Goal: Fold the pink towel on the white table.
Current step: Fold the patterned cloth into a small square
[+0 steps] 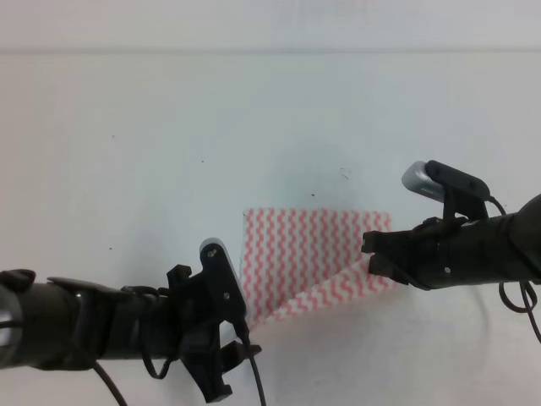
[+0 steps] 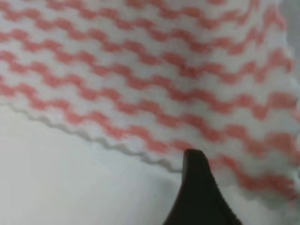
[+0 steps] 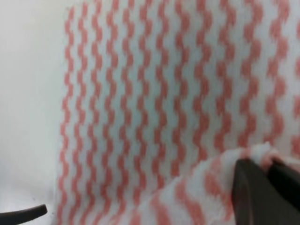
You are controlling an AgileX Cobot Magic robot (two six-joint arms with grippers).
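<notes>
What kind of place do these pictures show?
Probably a robot test bench, not a home: a plain white table, two black arms with wrist cameras, and only a pink towel lying on it.

1. The pink towel [image 1: 308, 254] lies on the white table [image 1: 152, 144], nearer its front edge, right of centre.
2. Left gripper [image 1: 232, 338] touches the towel's front-left corner; right gripper [image 1: 376, 254] its right edge.
</notes>
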